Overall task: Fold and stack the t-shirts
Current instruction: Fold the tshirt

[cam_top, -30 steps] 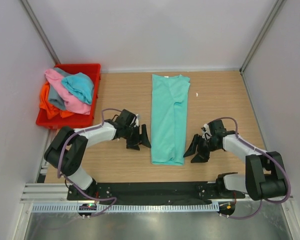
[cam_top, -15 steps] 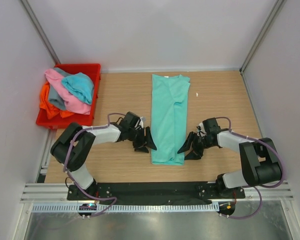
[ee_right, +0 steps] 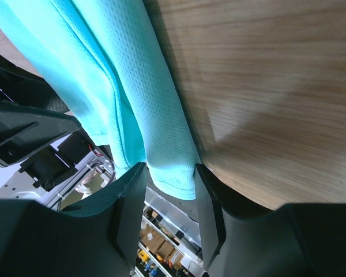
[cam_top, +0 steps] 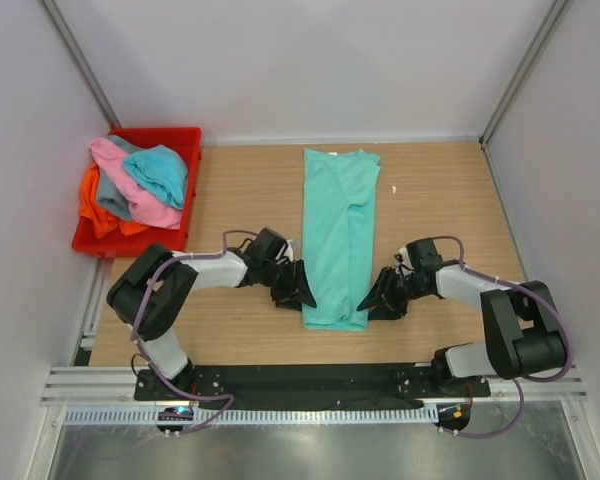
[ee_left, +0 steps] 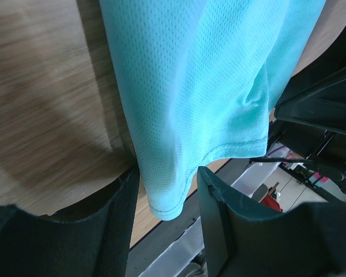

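Note:
The mint green t-shirt (cam_top: 338, 235) lies on the table as a long narrow strip, folded lengthwise, its hem toward the arms. My left gripper (cam_top: 302, 291) is at its near left corner. In the left wrist view the gripper (ee_left: 168, 199) is open, with the hem corner (ee_left: 167, 196) hanging between the fingers. My right gripper (cam_top: 372, 299) is at the near right corner. In the right wrist view it (ee_right: 168, 190) is open, with the hem edge (ee_right: 173, 167) filling the gap. The pink (cam_top: 130, 188), turquoise (cam_top: 160, 170), orange (cam_top: 96, 208) and grey (cam_top: 113, 203) shirts lie piled together.
The red plastic bin (cam_top: 185, 136) holding the piled shirts stands at the back left by the wall. A small white scrap (cam_top: 394, 188) lies on the wood right of the mint shirt. A black base rail (cam_top: 300, 380) runs along the near table edge.
Both grippers have moved inward from either side, and each now has a near corner of the mint shirt between its open fingers. The shirt itself has not visibly shifted.

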